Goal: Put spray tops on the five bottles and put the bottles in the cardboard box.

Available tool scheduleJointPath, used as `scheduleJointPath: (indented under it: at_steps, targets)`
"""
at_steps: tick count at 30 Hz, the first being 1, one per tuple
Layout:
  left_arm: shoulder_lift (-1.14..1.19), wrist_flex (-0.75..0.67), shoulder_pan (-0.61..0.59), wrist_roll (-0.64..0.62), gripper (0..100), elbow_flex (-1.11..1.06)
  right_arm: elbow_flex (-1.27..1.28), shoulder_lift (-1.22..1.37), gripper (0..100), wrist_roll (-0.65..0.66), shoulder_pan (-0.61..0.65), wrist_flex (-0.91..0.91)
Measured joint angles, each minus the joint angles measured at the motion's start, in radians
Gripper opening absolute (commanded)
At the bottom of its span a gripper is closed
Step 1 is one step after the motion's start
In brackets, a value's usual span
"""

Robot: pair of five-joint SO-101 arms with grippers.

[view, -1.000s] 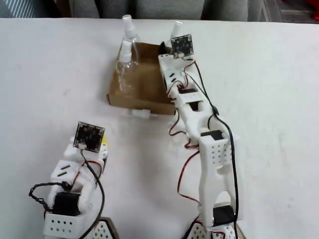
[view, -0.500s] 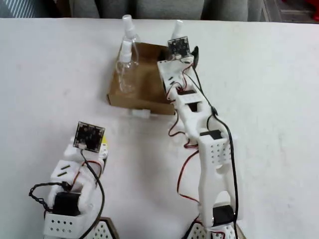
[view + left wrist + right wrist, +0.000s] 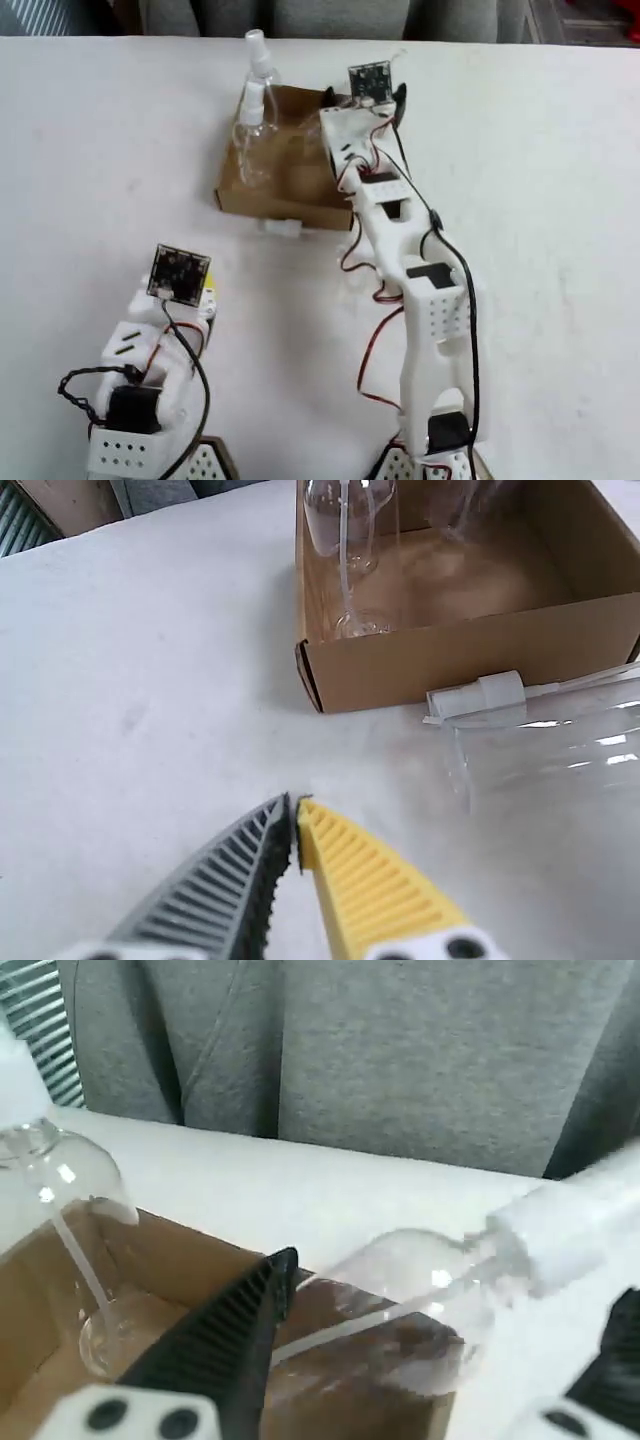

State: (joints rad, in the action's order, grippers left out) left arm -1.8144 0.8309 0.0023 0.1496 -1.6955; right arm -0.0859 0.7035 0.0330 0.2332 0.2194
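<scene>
2 bottles (image 3: 248, 130) stand in the cardboard box (image 3: 290, 170); another bottle (image 3: 540, 750) lies on the table (image 3: 100, 150) just before it.

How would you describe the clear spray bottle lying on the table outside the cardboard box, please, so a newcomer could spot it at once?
On the white table sits an open brown cardboard box. Just outside its wall nearest the arms lies a clear plastic bottle with a loose white spray top beside it. Unlike the upright bottles inside, it lies on its side.
</scene>
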Motion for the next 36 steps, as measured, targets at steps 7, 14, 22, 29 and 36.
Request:
scheduleJointPath:
  at_steps: [7,14,22,29,36]
  targets:
    - [0.0,0.0,0.0,0.0,3,0.0,0.0,-0.026,40.5,-0.008,-0.002,-0.075]
    - [0.0,0.0,0.0,0.0,3,0.0,0.0,-0.029,40.5,-0.008,-0.002,-0.083]
    - [0.0,0.0,0.0,0.0,3,0.0,0.0,-0.172,40.5,-0.014,0.0,-0.359]
    - [0.0,0.0,0.0,0.0,3,0.0,0.0,-0.336,40.5,-0.158,0.046,-0.603]
    - [0.0,0.0,0.0,0.0,3,0.0,0.0,-0.416,40.5,-0.344,0.144,-0.821]
